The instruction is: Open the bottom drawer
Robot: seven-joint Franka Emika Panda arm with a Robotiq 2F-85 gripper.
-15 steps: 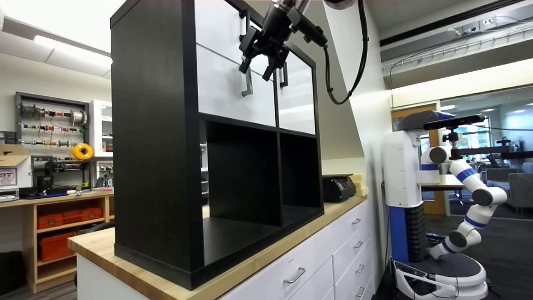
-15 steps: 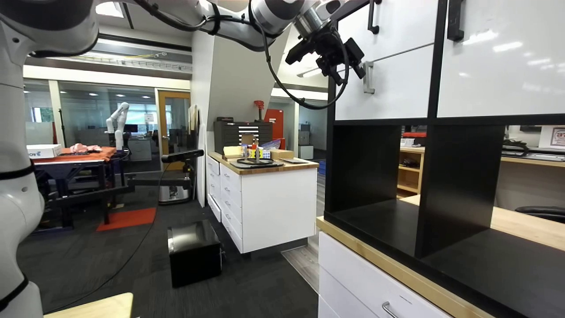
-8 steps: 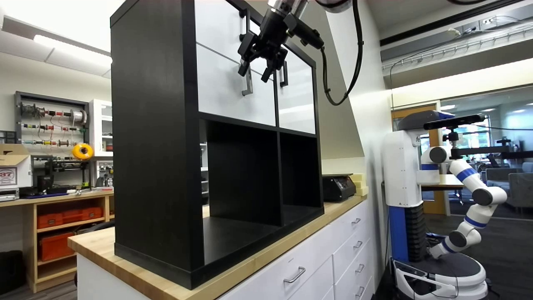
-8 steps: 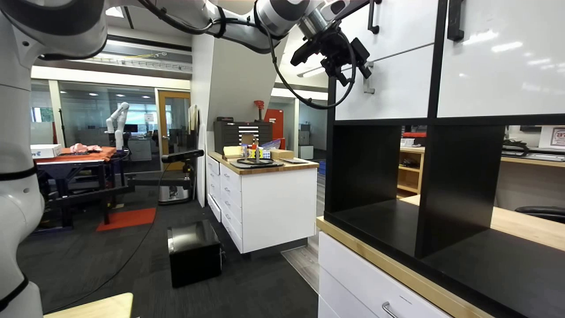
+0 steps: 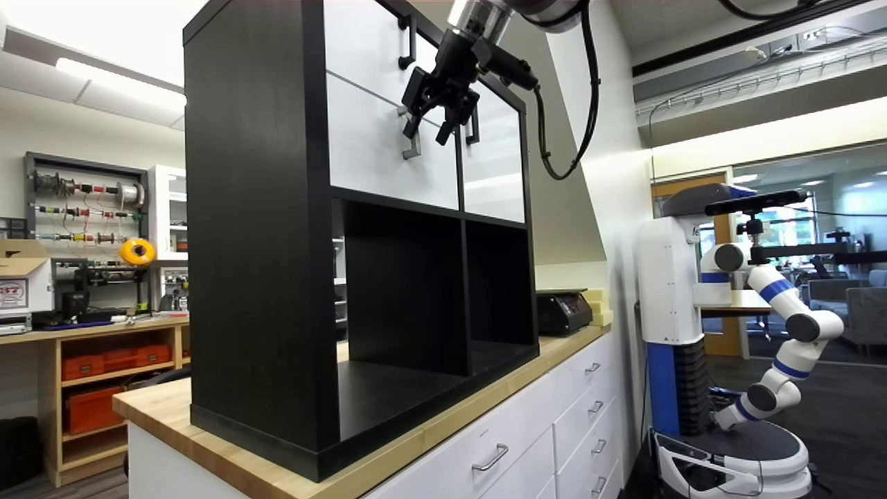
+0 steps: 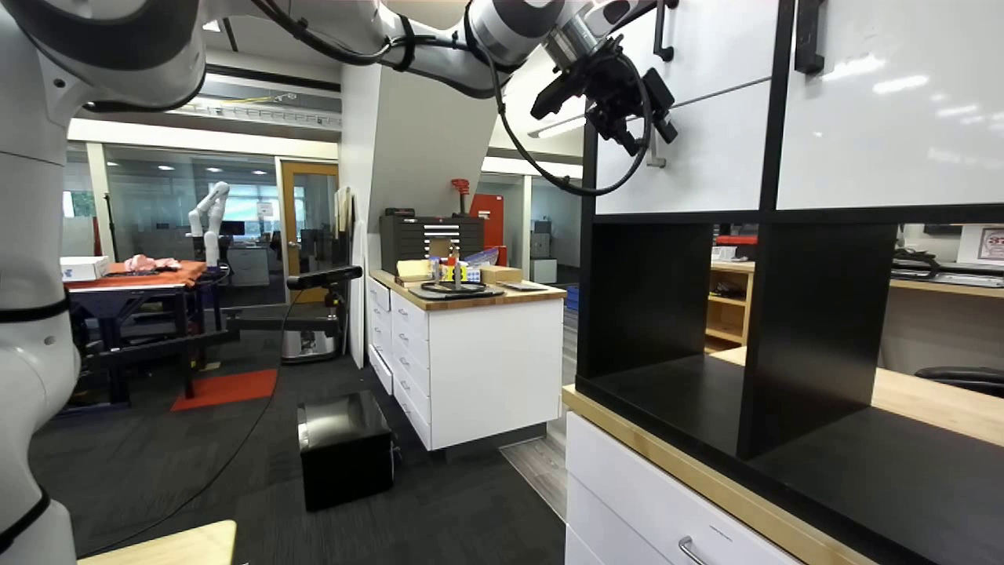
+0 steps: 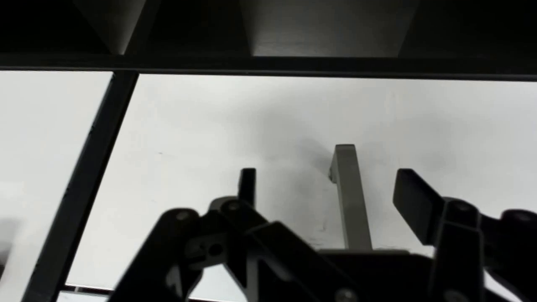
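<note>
Before the black shelf (image 5: 256,242), in an exterior view, the end effector (image 5: 427,134) hangs near the bottom drawer (image 5: 378,149). Also in an exterior view, that drawer sits shut below the upper front (image 6: 714,47). In the wrist view, the grey handle (image 7: 353,197) appears between spread fingers (image 7: 247,184). This seems the approaching step; next, they should perhaps advance, close on it, then pull.

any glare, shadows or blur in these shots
In an exterior view, bright streaks glare off the glossy white front; in the wrist view, soft shadows lie on the lower white drawer near its handle, and the end effector looks slightly blurred.
</note>
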